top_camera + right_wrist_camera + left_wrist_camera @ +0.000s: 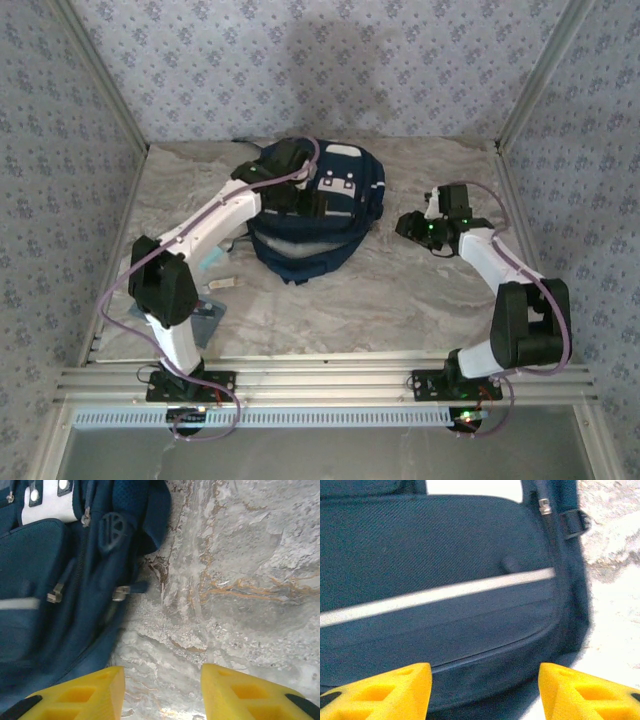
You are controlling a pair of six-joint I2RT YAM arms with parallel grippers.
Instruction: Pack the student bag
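Bag [335,235] lying far-centre on table [400,300], long axis running far edge to near edge. Left end effector [485,675] hovering over bag, spread, pinching nothing; nearer arm. Right end effector [162,672] spread over bare table, bag lying just to its left.

A: What is seen ahead of the left gripper [485,697]?
B: The bag [435,555] is seen close up, its navy fabric crossed by a white stripe [440,595] slanting up to the right.
A: How are the fingers [390,692] set?
B: They are spread apart, and nothing is gripped between them.
A: And to the right?
B: A metal fitting [545,505] is seen near the bag's upper corner, with pale marbled table [615,605] beside the bag.
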